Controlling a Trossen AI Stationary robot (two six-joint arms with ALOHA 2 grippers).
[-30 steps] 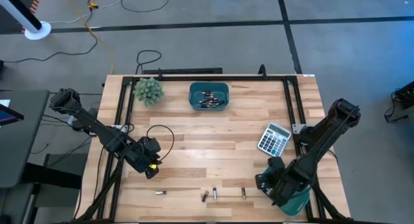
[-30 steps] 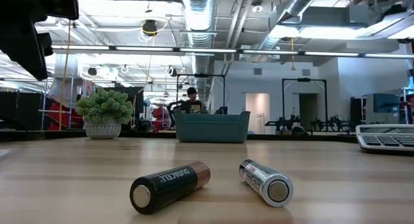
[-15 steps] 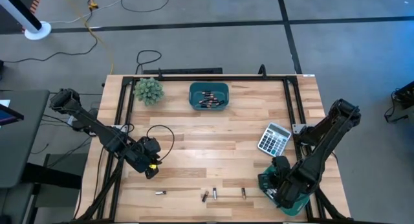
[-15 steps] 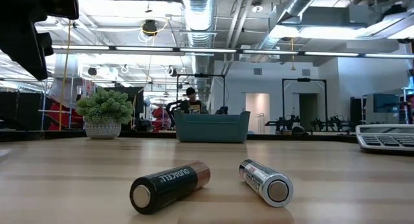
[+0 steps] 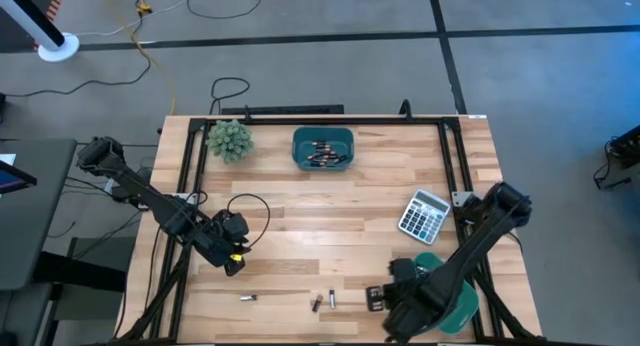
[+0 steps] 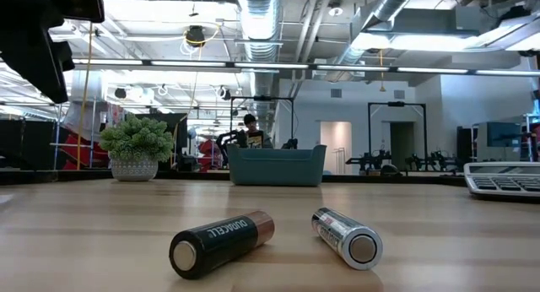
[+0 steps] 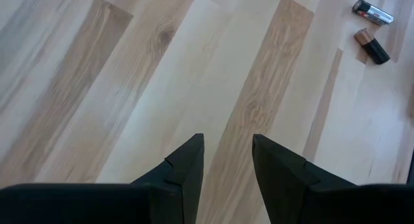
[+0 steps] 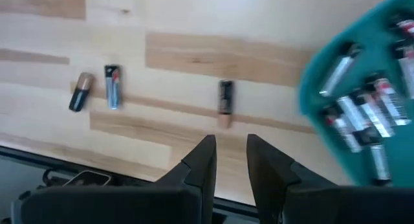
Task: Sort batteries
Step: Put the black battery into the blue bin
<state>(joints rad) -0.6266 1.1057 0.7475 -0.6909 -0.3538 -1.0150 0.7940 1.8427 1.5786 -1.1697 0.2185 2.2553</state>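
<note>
Loose batteries [image 5: 331, 300] strewn along near table edge; more in near bin [image 8: 362, 114] and far bin [image 5: 322, 148]. Right gripper [image 5: 378, 297] swung off near bin since a second ago, now over rightmost cell [image 8: 224, 98], fingers slightly parted, empty; next pickup likely. Left gripper [image 7: 226, 160] parked mid-left, fingers apart, empty.

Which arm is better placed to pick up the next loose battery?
The right gripper is open directly above a loose battery, beside the near teal bin. The left gripper hangs farther off.
</note>
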